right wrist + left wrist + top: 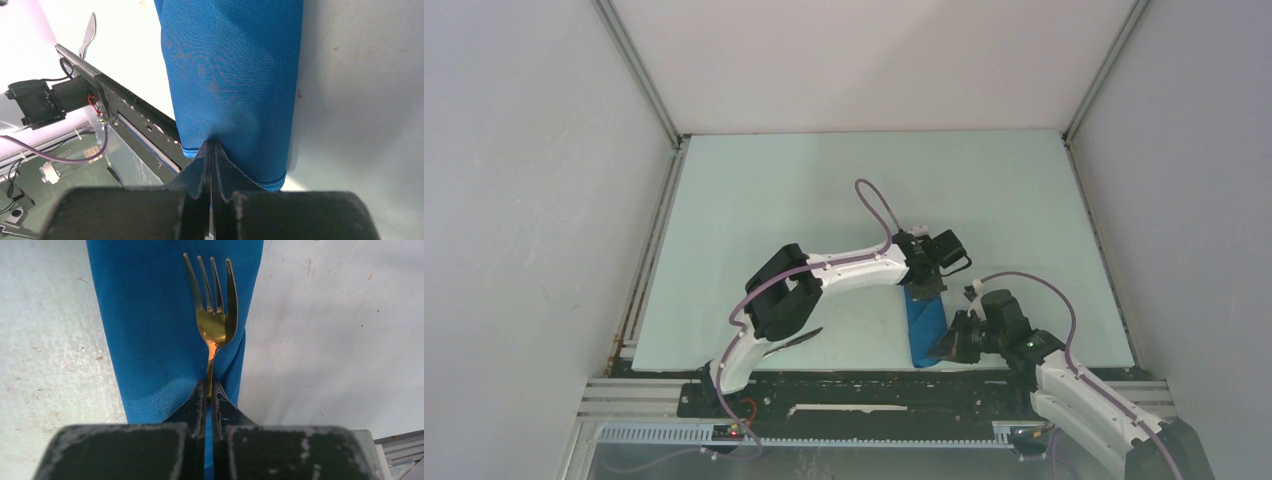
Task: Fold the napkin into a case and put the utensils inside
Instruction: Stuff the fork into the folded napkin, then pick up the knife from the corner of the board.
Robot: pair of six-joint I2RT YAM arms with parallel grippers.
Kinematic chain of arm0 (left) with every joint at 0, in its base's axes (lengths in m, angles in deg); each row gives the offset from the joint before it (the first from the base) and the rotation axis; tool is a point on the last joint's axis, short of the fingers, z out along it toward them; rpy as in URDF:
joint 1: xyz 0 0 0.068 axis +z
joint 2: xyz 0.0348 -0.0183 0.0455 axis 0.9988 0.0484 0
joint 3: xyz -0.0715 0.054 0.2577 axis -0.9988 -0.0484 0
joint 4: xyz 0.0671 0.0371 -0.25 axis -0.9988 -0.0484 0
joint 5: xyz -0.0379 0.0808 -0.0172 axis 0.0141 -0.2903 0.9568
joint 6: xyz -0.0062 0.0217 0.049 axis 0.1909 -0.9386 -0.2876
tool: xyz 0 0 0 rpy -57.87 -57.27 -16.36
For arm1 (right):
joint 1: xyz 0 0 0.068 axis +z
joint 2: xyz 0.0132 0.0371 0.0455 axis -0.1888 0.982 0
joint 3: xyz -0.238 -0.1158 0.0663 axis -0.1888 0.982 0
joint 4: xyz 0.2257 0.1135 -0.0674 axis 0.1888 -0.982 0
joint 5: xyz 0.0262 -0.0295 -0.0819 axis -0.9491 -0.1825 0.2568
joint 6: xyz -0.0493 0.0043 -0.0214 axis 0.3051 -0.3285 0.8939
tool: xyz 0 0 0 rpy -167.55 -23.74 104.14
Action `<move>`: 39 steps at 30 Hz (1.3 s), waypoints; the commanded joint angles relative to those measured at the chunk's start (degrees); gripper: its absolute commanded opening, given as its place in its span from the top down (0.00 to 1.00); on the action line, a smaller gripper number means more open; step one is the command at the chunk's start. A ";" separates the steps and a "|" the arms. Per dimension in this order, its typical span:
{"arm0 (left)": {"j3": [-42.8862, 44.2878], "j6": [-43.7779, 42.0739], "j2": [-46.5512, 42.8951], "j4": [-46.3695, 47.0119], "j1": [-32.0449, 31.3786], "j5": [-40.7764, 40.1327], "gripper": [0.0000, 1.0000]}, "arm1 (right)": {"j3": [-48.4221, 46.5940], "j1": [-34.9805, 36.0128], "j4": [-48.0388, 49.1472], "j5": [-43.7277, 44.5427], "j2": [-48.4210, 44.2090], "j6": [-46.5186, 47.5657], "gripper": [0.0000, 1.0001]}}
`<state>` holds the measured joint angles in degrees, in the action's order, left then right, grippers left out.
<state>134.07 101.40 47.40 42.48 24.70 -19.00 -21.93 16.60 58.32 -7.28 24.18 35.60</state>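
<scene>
Fork point(215, 325) over case point(150, 330), mid-frame.
Left gripper point(209, 392) clamped on fork stem (gold tines pointing up-frame); right gripper point(211, 150) closed tight, apparently pinching case's hem, lower centre.

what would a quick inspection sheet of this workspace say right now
surface: pale table, lightly scuffed
job's things: blue napkin folded narrow near front edge; fork tines lying over it; knife beside left arm
clutter: nothing seen
grippers: left gripper shut on fork handle; right gripper shut on napkin's near end
cables: purple cables looped along both arms
surroundings: white walls, metal frame rails
</scene>
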 commanded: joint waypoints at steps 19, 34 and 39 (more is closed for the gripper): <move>-3.30 -1.38 -8.39 3.44 0.94 -1.31 0.51 | 0.23 0.38 1.22 -0.17 -0.64 0.44 1.00; -31.41 -43.19 -50.10 -5.87 3.95 -3.54 0.27 | -0.28 0.61 1.49 -1.26 -1.48 1.28 1.00; -38.81 -34.93 -51.21 -18.78 5.33 -1.59 0.00 | -1.09 0.55 0.55 -1.72 -2.66 1.50 1.00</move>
<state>100.60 66.52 -7.03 36.27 29.09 -21.67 -21.93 16.71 58.32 -8.18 22.68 35.92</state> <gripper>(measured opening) 0.970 0.007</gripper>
